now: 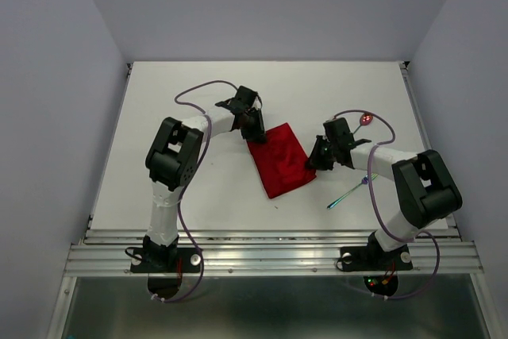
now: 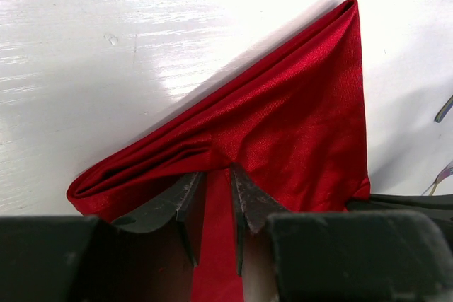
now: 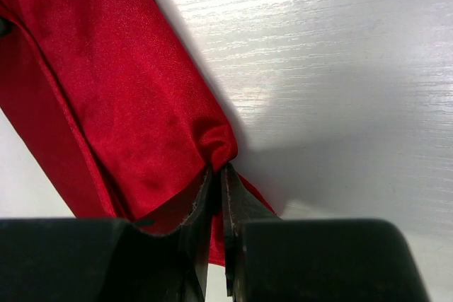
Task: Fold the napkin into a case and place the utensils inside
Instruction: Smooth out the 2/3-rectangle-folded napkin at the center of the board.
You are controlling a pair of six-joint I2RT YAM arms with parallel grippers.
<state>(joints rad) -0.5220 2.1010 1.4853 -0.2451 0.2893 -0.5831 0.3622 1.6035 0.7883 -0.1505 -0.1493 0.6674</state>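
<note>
Napkin (image 1: 279,160) clamped by left gripper (image 2: 216,182) and right gripper (image 3: 216,175): lift together, keep taut, fold squarely onto bench (image 1: 198,85).

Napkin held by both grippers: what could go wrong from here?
The right gripper pinches only a small corner of the napkin; it could slip free. The left gripper holds stacked loose folds that might splay open. The fork lies close beside the right arm and could get knocked.

napkin (image 1: 282,160): red, folded rectangle, lying centre | fork (image 1: 347,194): teal handle, to its right | spoon (image 1: 366,120): probably red bowl, farther back
</note>
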